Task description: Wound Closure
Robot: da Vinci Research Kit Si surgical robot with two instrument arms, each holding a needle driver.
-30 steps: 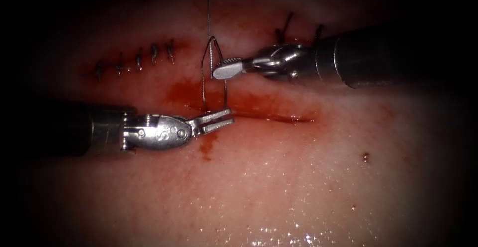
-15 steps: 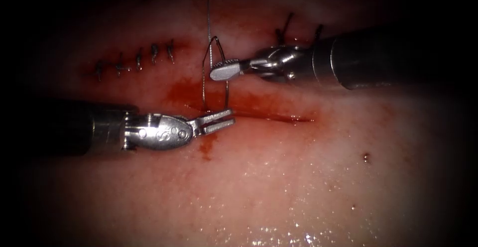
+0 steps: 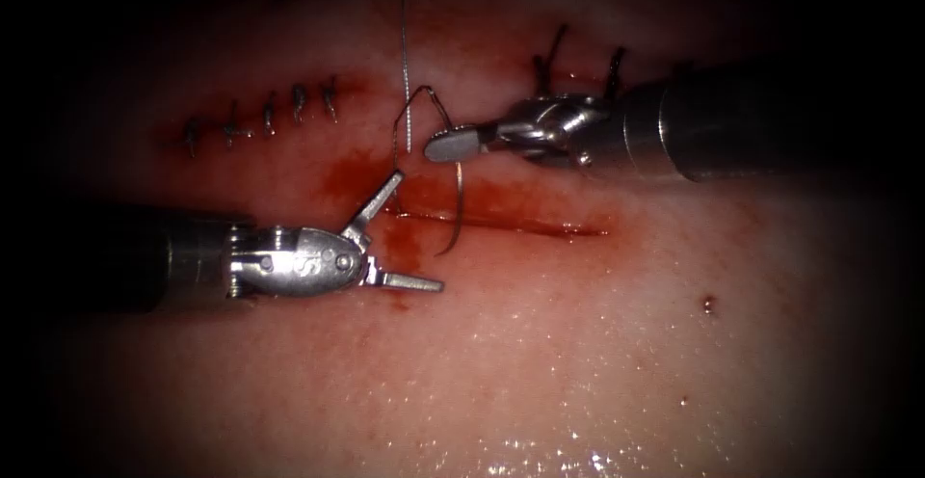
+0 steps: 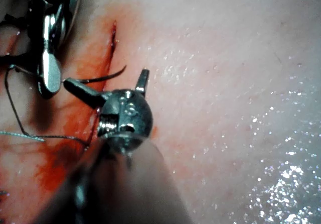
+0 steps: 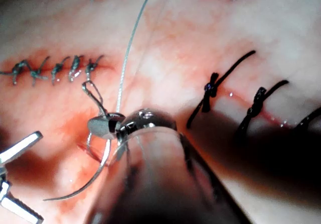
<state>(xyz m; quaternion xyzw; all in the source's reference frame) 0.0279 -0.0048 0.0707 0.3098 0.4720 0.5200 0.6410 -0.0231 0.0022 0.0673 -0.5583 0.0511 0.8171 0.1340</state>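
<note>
My right tool [image 3: 436,145] comes in from the right with its jaws shut on the curved needle [image 3: 459,210], gripping the upper part of its curve. The needle hangs down over the cut [image 3: 525,225] and its tip stands free of the tissue. My left tool [image 3: 419,231] sits just left of it, jaws wide open and holding nothing. Thread [image 3: 405,44] runs up from the needle, and a strand [image 3: 395,165] drops to the cut's left end. The right wrist view shows the gripped needle [image 5: 88,180]. The left wrist view shows the spread jaws [image 4: 106,77] and the needle [image 4: 108,77].
A row of several finished stitches [image 3: 270,112] lies at the upper left, and dark stitches [image 3: 554,54] sit behind the right tool. Red fluid [image 3: 352,179] stains the tissue around the cut's left end. Pale wet tissue [image 3: 578,372] spreads in front.
The left jaws have opened wide and let go of the needle. The right jaws closed on it and shifted slightly right. The needle has swung so its tip hangs free over the cut.
</note>
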